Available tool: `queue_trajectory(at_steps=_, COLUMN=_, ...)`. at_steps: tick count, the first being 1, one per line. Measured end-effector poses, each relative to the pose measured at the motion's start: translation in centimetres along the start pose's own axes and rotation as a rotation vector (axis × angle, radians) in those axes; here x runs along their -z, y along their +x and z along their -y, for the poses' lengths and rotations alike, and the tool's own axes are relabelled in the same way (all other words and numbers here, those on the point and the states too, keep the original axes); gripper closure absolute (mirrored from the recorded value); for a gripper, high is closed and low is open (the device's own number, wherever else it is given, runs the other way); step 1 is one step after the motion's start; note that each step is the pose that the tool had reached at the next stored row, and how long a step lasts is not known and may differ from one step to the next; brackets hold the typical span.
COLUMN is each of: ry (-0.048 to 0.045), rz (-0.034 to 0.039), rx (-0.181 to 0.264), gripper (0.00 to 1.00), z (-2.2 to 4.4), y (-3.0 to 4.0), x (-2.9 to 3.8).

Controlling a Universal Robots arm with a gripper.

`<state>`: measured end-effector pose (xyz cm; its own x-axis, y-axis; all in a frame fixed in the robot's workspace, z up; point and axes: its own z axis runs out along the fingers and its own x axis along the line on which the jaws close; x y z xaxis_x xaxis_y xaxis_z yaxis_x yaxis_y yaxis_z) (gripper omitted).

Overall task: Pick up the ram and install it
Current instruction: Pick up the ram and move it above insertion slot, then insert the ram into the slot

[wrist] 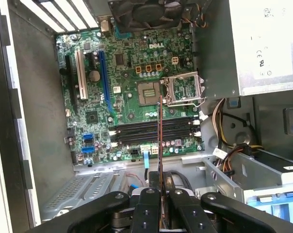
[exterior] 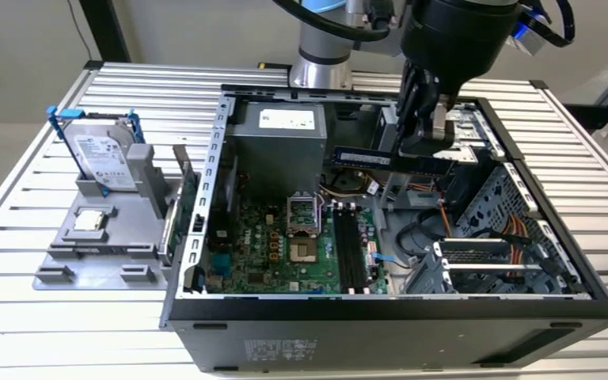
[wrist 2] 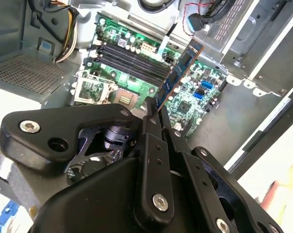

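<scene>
The ram (exterior: pixel 373 159) is a long thin dark stick held level in the air above the open computer case (exterior: pixel 389 309). My gripper (exterior: pixel 427 149) is shut on the middle of it. In the second wrist view the ram (wrist 2: pixel 181 72) juts out from between the black fingers (wrist 2: pixel 151 121) over the green motherboard (wrist 2: pixel 195 97). The first wrist view has the ram (wrist: pixel 160 141) edge-on, crossing over the black memory slots (wrist: pixel 137 132). In the exterior view these slots (exterior: pixel 351 253) lie below the stick and nearer the case's front, with a gap of air between.
A silver hard drive in a blue frame (exterior: pixel 104 158) and a small square chip (exterior: pixel 93 220) sit on a grey holder (exterior: pixel 61 273) at the exterior view's left. Inside the case are a power supply (exterior: pixel 283 134), an open processor socket (exterior: pixel 302 229), cables (exterior: pixel 473 229) and a drive cage (exterior: pixel 515 206).
</scene>
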<state>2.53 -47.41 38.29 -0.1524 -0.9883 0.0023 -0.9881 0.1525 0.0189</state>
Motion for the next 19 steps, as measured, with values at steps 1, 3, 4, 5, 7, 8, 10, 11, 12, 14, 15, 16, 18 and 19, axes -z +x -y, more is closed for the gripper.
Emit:
queue_trajectory(at_steps=1, ry=0.0, rz=0.0, rx=-0.002, gripper=1.0, z=0.0, y=0.0, x=0.0)
queue_trajectory(at_steps=3, ry=0.0, rz=0.0001, rx=-0.005, gripper=1.0, z=0.0, y=0.0, x=0.0)
queue_trajectory(at_steps=4, ry=0.0, rz=0.0002, rx=-0.007, gripper=1.0, z=0.0, y=0.0, x=0.0)
queue_trajectory(at_steps=5, ry=0.0, rz=0.0002, rx=-0.009, gripper=1.0, z=0.0, y=0.0, x=0.0)
queue_trajectory(at_steps=7, ry=0.0, rz=0.0003, rx=-0.016, gripper=1.0, z=0.01, y=0.0, x=0.01)
queue_trajectory(at_steps=8, ry=0.0, rz=0.0004, rx=-0.021, gripper=1.0, z=0.01, y=0.0, x=0.01)
queue_trajectory(at_steps=10, ry=0.0, rz=0.0006, rx=-0.032, gripper=1.0, z=0.01, y=0.0, x=0.01)
queue_trajectory(at_steps=11, ry=-0.0001, rz=0.0008, rx=-0.038, gripper=1.0, z=0.01, y=0.0, x=0.01)
queue_trajectory(at_steps=12, ry=-0.0001, rz=0.001, rx=-0.044, gripper=1.0, z=0.01, y=0.0, x=0.0)
queue_trajectory(at_steps=14, ry=-0.0001, rz=0.0011, rx=-0.056, gripper=1.0, z=0.01, y=0.0, x=0.01)
queue_trajectory(at_steps=15, ry=-0.0001, rz=0.0012, rx=-0.061, gripper=1.0, z=0.01, y=0.0, x=0.01)
queue_trajectory(at_steps=16, ry=-0.0001, rz=0.0013, rx=-0.067, gripper=1.0, z=0.01, y=0.0, x=0.01)
queue_trajectory(at_steps=18, ry=-0.0001, rz=0.0015, rx=-0.078, gripper=1.0, z=0.01, y=0.0, x=0.01)
queue_trajectory(at_steps=19, ry=-0.0001, rz=0.0016, rx=-0.084, gripper=1.0, z=0.01, y=0.0, x=0.01)
